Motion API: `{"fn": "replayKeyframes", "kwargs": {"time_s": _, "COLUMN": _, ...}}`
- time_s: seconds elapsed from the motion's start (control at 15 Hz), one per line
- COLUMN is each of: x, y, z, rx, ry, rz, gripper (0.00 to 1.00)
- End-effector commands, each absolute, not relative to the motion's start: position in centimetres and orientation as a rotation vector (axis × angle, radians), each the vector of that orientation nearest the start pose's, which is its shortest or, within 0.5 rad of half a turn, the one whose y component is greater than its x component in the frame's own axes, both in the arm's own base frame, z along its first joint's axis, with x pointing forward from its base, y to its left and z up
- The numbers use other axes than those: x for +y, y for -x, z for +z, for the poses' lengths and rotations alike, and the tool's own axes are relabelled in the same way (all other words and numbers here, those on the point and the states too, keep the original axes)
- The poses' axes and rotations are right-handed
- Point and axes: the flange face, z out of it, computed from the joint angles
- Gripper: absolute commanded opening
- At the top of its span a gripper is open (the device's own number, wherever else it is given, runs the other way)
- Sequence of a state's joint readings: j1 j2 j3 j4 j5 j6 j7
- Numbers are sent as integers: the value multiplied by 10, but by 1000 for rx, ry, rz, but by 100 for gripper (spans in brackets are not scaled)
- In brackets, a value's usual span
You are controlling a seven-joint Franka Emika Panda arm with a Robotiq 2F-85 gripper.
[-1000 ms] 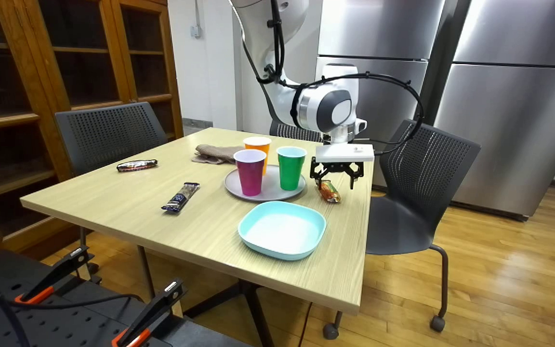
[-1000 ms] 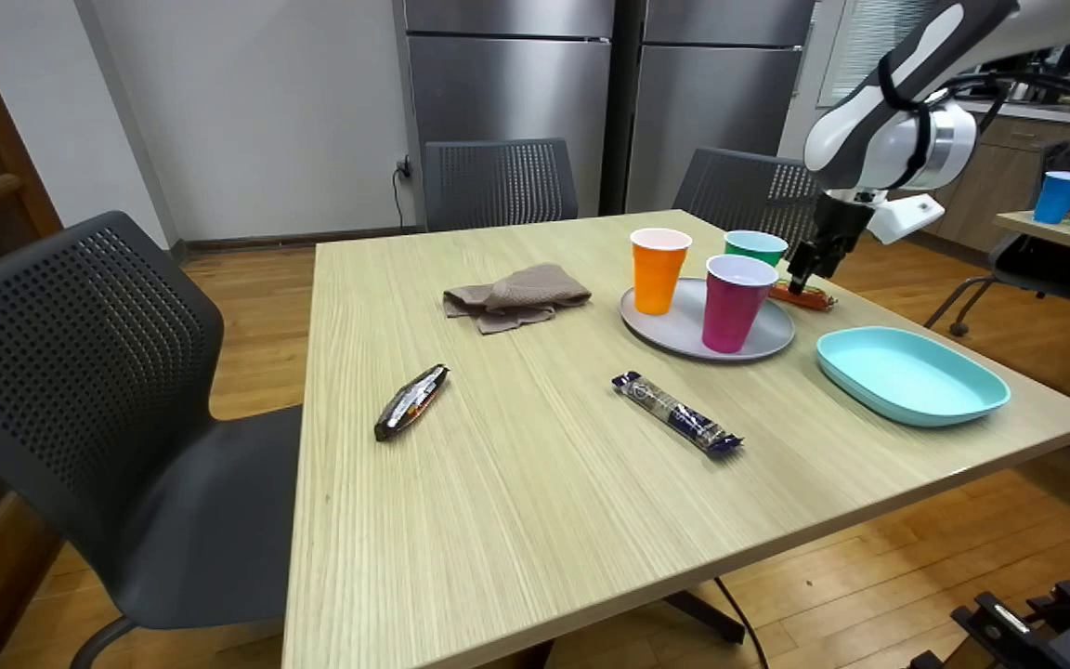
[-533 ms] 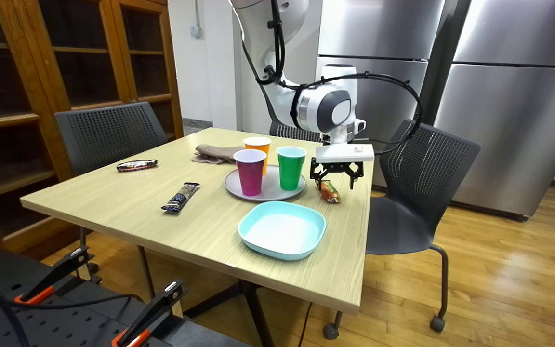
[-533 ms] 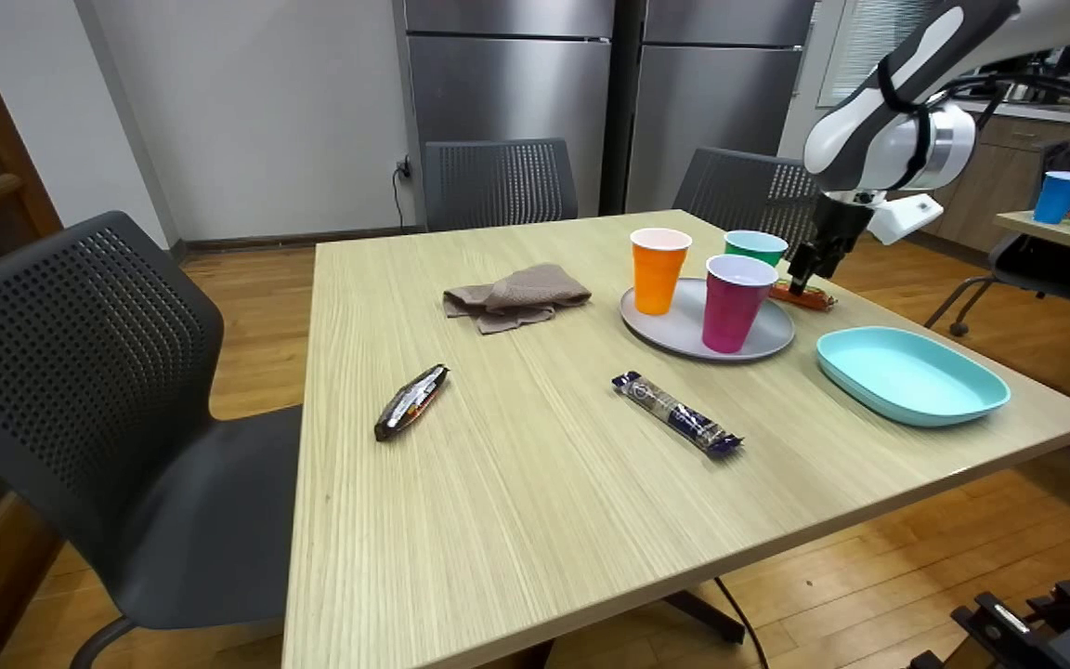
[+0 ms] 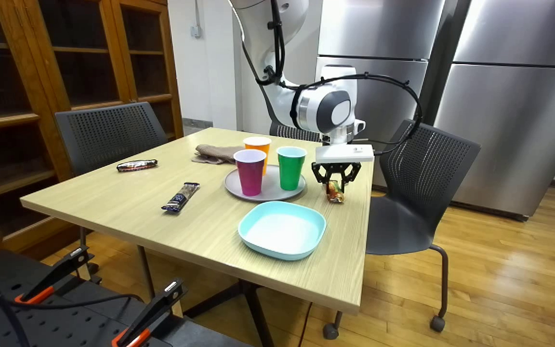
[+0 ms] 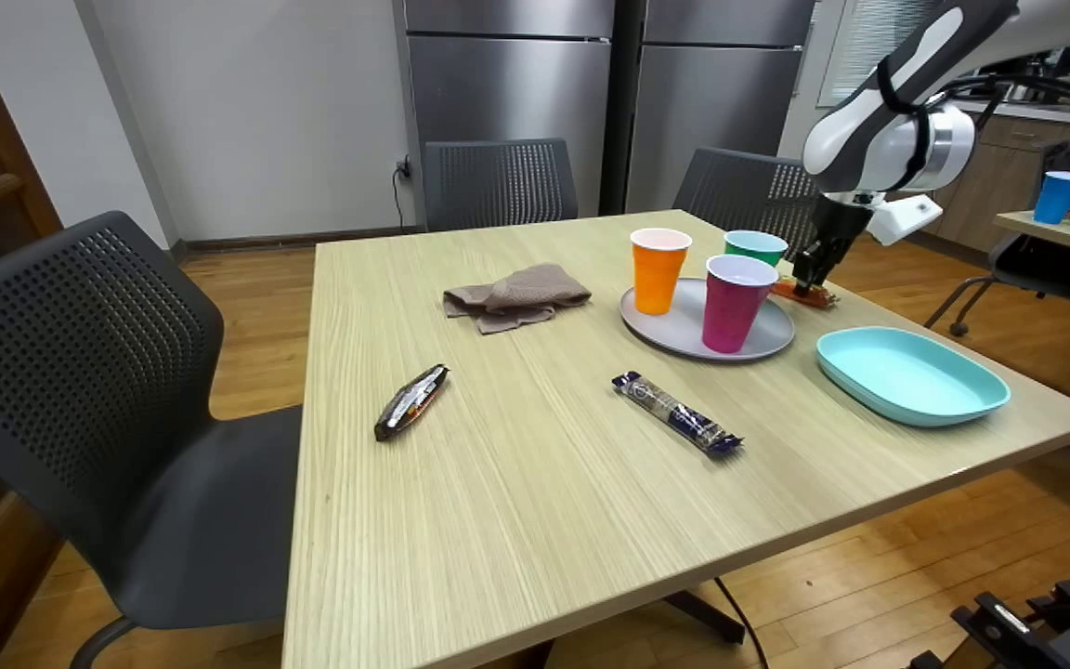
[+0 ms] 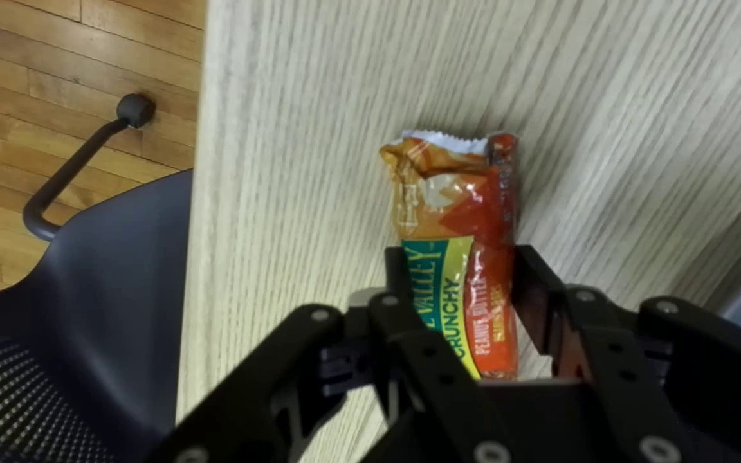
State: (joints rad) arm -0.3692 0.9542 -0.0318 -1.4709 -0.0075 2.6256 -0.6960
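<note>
Gripper [image 7: 459, 276] held bar [image 7: 438, 263] by both sides | glossy wrapper [image 7: 467, 199] might have let it slip | sideways swing might have toppled green cup [image 5: 290, 169] close by

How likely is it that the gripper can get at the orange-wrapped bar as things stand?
Very likely yes: in the wrist view the gripper seems closed on the orange-wrapped bar, its jaws against both sides, and the green cup stands apart.

Table [image 6: 498, 520]: orange bar [image 7: 455, 257], 2 dark bars [image 6: 677, 413], cloth [image 6: 518, 295], plate [image 6: 679, 330], tray [image 6: 911, 376]
</note>
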Motion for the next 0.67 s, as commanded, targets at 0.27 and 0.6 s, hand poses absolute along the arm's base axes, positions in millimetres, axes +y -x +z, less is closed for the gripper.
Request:
{"fn": "replayKeyframes", "kwargs": {"time_s": 0.27, "x": -285, "y": -673, "z": 154, "rx": -477, "ry": 3212, "rz": -308, "gripper": 17}}
{"fn": "replayKeyframes", "kwargs": {"time_s": 0.6, "x": -291, "y": -667, "z": 200, "rx": -304, "ry": 3184, "rz": -426, "gripper": 17}}
